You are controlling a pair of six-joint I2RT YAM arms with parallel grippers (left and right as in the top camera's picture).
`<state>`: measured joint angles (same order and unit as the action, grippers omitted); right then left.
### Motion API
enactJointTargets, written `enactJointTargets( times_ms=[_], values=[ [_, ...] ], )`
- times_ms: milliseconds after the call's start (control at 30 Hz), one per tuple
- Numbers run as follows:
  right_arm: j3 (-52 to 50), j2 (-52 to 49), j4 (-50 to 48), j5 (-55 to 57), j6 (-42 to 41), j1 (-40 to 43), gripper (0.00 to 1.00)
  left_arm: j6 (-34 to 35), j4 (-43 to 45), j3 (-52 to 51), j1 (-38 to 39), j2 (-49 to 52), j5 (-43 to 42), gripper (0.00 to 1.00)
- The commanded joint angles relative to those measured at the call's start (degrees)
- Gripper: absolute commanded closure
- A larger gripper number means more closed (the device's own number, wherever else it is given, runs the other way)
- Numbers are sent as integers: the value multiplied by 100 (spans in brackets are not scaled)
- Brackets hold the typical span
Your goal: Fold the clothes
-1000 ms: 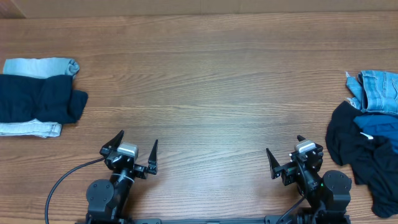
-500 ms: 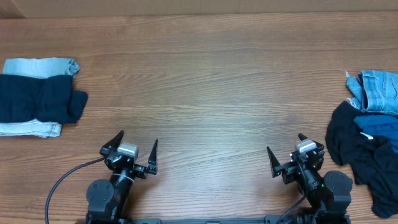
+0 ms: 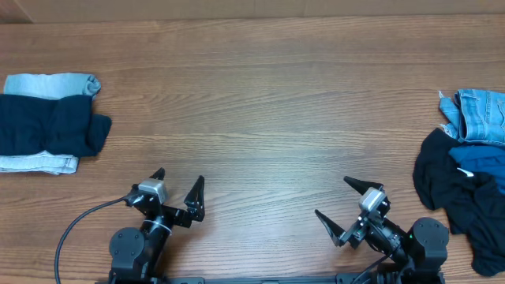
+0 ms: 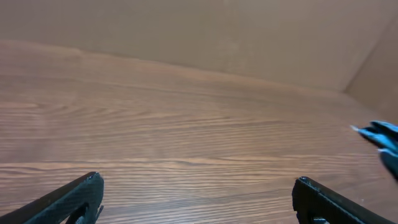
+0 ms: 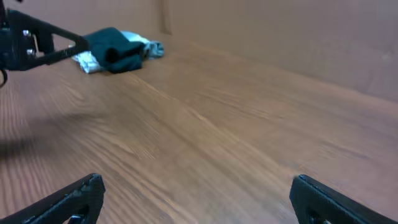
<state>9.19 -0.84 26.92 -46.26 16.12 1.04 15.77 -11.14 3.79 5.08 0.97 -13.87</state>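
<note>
Two lots of clothes, two end effectors, one table (image 3: 260,95). I enter them from the left of the overhead frame to the right.

1. Folded stack (image 3: 24,134), far left edge, middle height. A dark navy garment (image 3: 55,126) lies across pale denim (image 3: 55,82), which shows above and below it. I judge this lot finished.

2. Left end effector (image 3: 178,188), lower left of centre. Its jaws are spread wide with nothing between them, and its wrist view shows bare table ahead, with a bit of blue and black cloth at the right edge. It points toward the top of the frame.

3. Right end effector (image 3: 338,207), lower right of centre. Its jaws are also spread wide and empty. It is angled toward the upper left, and its wrist view looks across the table at the folded stack, so it faces away from the work still waiting.

4. Unfolded heap (image 3: 465,197), right edge, partly cut off by the frame. A light-blue denim garment (image 3: 481,114) is at the top and a black garment (image 3: 438,177) lies below it. A bright blue cloth (image 3: 477,164) shows within the black. The black garment is crumpled, not spread, and its bulk runs top to bottom along the right edge.

Relation of note: the black garment lies to the right of the right end effector, near it but apart, with bare table between them. It is well apart from the left end effector. I judge that the right arm should take the first hold. It would have to swing round to the right first. Then it would draw the cloth leftward, across the heap's long axis, toward the middle of the table.
</note>
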Motion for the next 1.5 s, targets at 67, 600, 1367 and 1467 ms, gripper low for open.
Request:
enactJointTargets(
  times_ms=[67, 600, 1367, 1467],
  values=[
    [-15, 66, -704, 632, -1847, -24, 0, 507, 402, -20, 31, -24, -892, 0],
    [3021, -3864, 256, 861, -2771, -24, 0, -79, -1919, 3956, 31, 3394, 197, 0],
    [6190, -6931, 3783, 4763, -4199, 1633, 0, -319, -4352, 7497, 555, 6282, -704, 0],
    [6153, -7379, 3901, 4725, -4597, 2693, 0, -341, -4341, 7519, 555, 6277, -1005, 0]
  ],
)
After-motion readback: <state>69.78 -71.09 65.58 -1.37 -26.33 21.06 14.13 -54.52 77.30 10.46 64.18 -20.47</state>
